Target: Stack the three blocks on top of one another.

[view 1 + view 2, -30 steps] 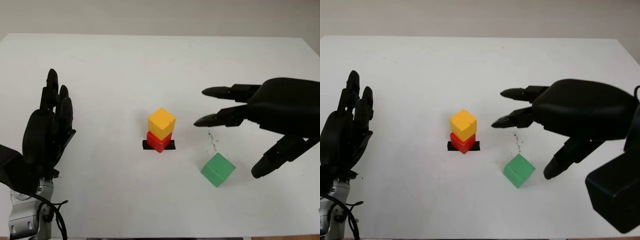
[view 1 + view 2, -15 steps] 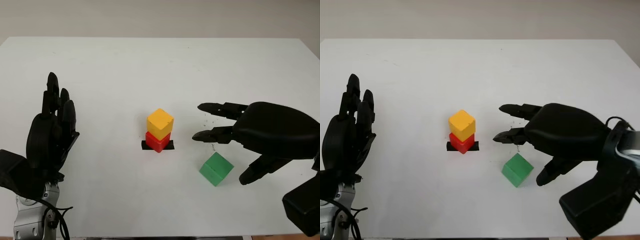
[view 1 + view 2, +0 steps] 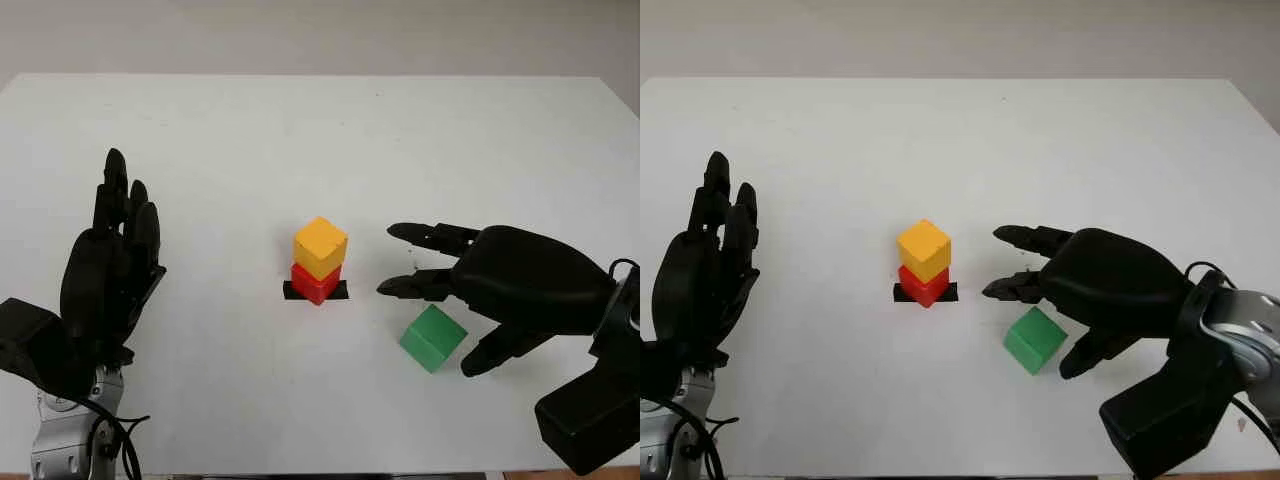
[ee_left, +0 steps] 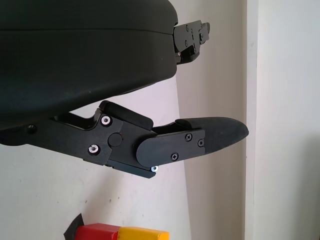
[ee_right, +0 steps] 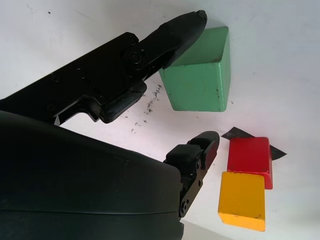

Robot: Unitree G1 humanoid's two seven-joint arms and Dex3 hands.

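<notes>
I see my right hand has dropped lower and nearer, open over the green block, which lies between thumb and fingers, untouched. The yellow block sits on the red block. My left hand is open, far left.

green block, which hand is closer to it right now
Right. The right hand hovers open just above and beside the green block, fingers bracketing it without gripping. The left hand is open far across the table, beyond the yellow-on-red stack.
</notes>
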